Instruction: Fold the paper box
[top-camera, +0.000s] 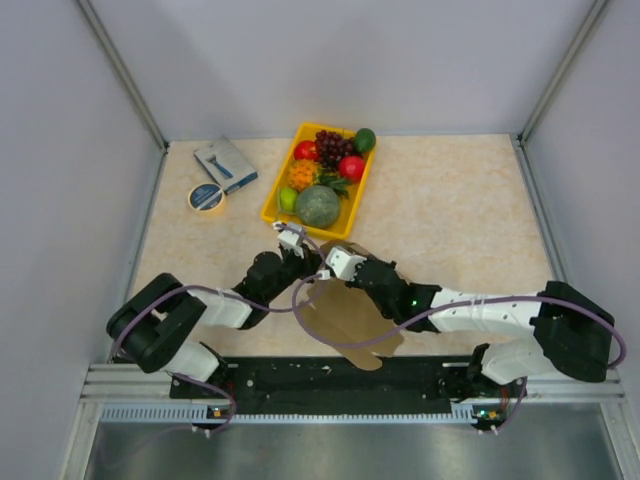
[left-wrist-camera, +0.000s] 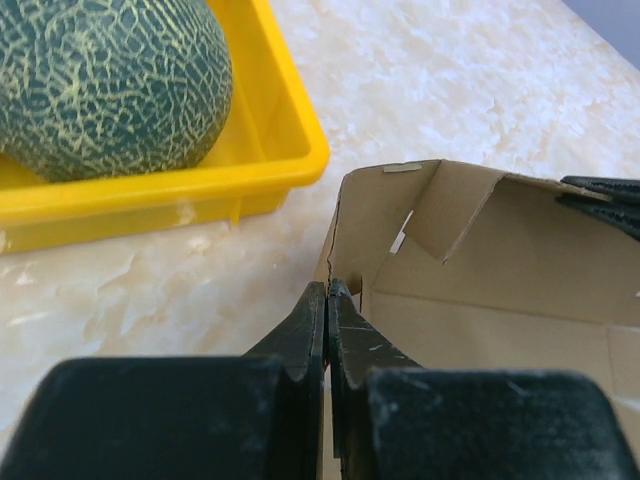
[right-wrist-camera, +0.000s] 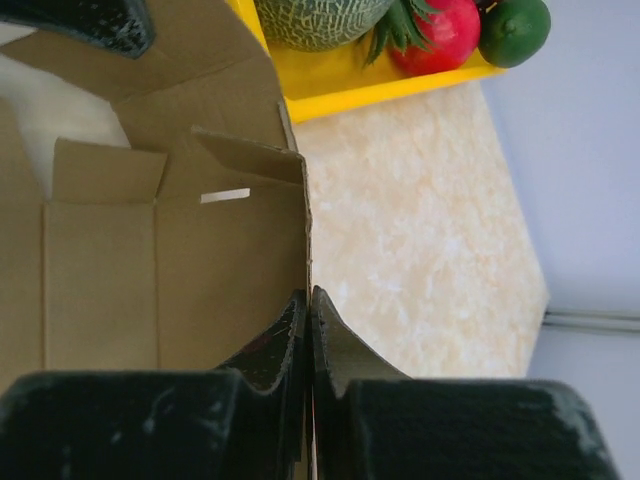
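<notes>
The paper box (top-camera: 352, 318) sits on the bench (top-camera: 460, 200) near the arm bases, between the 2 arms and just in front of the yellow tray (top-camera: 272, 200) of fruit. It is partly raised: some walls stand while a flat flap lies toward the bases. In the left wrist view the left fingers (left-wrist-camera: 303, 335) are pressed together on the upper edge of 1 standing wall, near a corner, with the thin card caught between them. In the right wrist view the right fingers (right-wrist-camera: 338, 345) pinch the edge of another wall in the same way. A small inner tab (right-wrist-camera: 245, 155) leans loose at the far corner, and a slot (right-wrist-camera: 224, 196) shows in the panel just below it. The step in hand looks like squaring up the walls so that the tabs can go home. To do it well, both arms should probably move together and gently, since thin card held at 1 point buckles if 1 side pulls ahead. Each wall is best swung about its own crease, not dragged across the bench, so the base stays flat and does not slide toward the tray. The pinch should sit close to the corner, where the card is stiffest. The loose tab needs to line up with its slot before either grip lets go, or the walls may spring open.
</notes>
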